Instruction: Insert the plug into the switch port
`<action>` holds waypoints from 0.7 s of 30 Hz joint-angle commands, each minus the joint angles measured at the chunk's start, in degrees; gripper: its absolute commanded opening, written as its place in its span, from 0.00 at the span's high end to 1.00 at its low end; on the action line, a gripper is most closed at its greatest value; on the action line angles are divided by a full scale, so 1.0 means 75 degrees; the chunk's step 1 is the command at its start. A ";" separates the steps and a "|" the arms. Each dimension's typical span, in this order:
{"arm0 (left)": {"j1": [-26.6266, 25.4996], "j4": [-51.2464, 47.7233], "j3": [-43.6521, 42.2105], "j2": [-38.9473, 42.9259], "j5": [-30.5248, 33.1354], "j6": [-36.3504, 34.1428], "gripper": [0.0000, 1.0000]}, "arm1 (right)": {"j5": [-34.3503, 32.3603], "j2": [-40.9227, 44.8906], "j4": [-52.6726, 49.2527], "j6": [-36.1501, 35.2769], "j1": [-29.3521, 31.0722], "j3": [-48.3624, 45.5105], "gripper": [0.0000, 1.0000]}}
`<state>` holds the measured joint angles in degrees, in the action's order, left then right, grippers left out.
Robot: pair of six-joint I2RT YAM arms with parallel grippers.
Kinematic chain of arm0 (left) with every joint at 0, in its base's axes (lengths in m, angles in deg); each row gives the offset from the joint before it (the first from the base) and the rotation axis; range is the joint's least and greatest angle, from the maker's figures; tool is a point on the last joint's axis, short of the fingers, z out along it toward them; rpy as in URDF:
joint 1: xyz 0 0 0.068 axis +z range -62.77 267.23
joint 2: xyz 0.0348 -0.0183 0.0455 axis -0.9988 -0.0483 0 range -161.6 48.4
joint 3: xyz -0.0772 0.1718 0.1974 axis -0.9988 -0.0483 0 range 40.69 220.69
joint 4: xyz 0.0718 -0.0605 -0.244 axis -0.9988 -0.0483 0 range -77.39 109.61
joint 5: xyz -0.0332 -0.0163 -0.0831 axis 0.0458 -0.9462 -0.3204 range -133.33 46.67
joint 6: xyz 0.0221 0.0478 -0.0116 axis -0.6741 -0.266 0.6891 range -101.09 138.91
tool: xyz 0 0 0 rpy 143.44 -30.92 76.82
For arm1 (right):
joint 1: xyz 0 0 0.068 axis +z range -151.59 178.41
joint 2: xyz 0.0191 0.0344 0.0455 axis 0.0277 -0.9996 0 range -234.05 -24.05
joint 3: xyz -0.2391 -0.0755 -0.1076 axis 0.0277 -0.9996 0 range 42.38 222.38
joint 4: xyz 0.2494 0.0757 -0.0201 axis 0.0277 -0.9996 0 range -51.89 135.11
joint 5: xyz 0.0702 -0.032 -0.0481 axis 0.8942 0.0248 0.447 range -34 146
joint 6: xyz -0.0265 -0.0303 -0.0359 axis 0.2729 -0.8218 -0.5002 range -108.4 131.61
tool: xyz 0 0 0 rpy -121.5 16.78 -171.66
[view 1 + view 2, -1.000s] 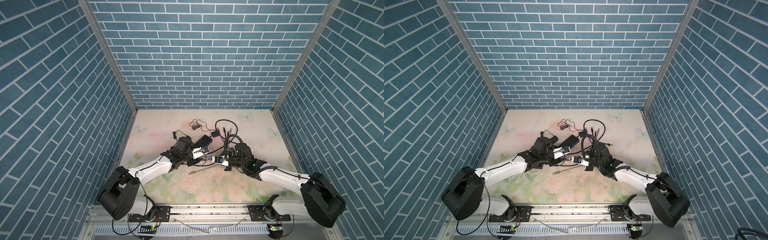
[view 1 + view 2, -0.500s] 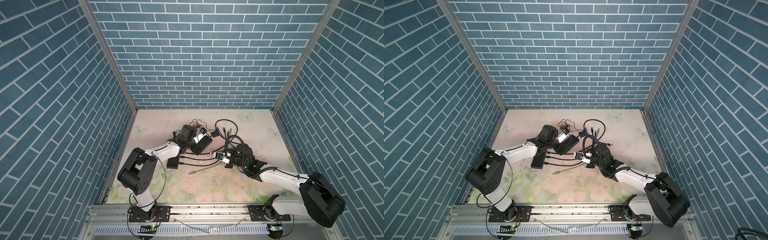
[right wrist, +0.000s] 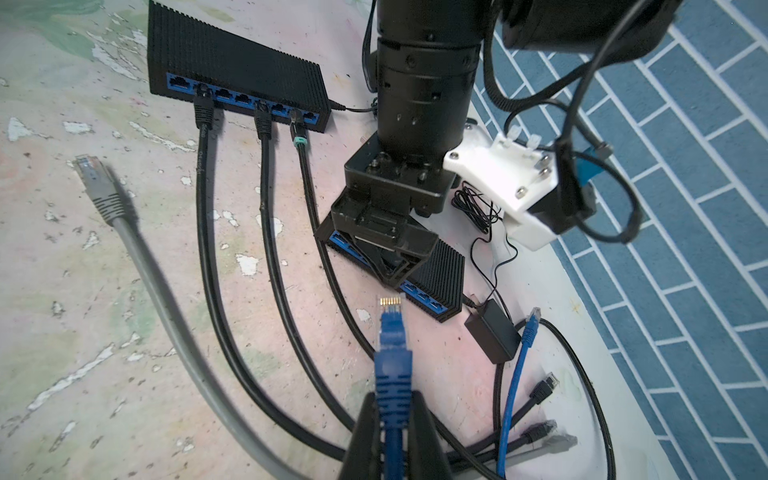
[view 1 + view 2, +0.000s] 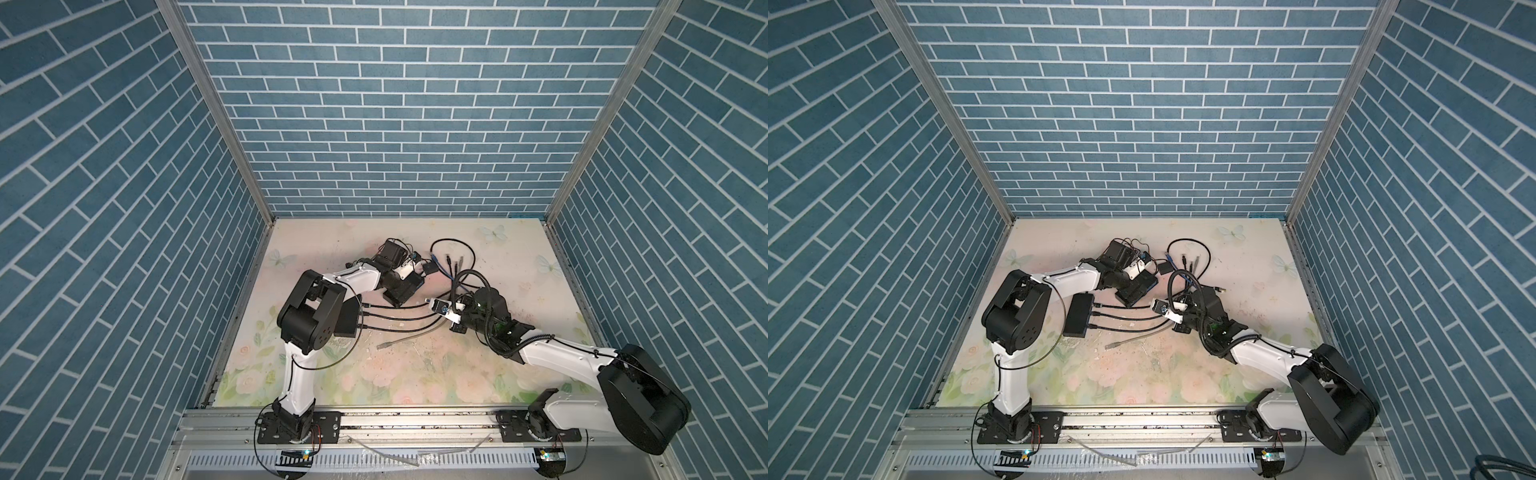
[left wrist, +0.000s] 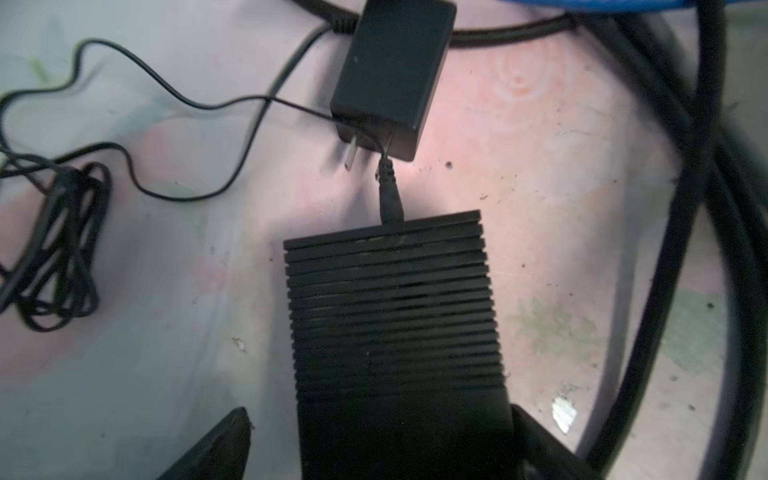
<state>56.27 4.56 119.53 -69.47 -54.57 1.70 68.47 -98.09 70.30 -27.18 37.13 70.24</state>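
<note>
With the right fingers [image 3: 359, 440] clamped on the blue plug [image 3: 390, 328], close the spread left fingers [image 5: 220, 449] onto the switch [image 5: 390, 316] to brace it, then align the plug squarely with 1 free port [image 3: 434, 306].

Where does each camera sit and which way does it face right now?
Top views: high above the arms' bases, looking down over the table; left arm and right arm show whole.
Left wrist: above the ribbed switch, looking down at it and the power adapter; open left gripper straddles it.
Right wrist: behind the right gripper, looking over its blue plug toward the left arm.
Shared: both wrist views show that switch and adapter.
</note>
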 commanded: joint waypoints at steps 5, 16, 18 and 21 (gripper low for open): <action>0.0042 -0.0620 0.0413 -0.0369 -0.0103 0.0166 0.37 | -0.0273 -0.0124 0.0405 0.0440 -0.0088 -0.0199 1.00; 0.0043 -0.0039 -0.0242 0.0285 0.0043 0.0482 0.84 | -0.0700 -0.0291 0.0791 0.1620 -0.0135 -0.0152 1.00; 0.0040 0.0141 -0.0469 0.0640 0.0111 0.0581 0.86 | -0.0650 -0.0276 0.0875 0.1890 -0.0136 -0.0152 1.00; 0.0050 0.0382 -0.0809 0.1241 0.0188 0.0716 0.90 | -0.0601 -0.0254 0.0873 0.2293 -0.0147 -0.0111 1.00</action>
<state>56.36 4.58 114.81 -65.51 -53.94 5.35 64.62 -99.86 74.61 -15.99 36.32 69.89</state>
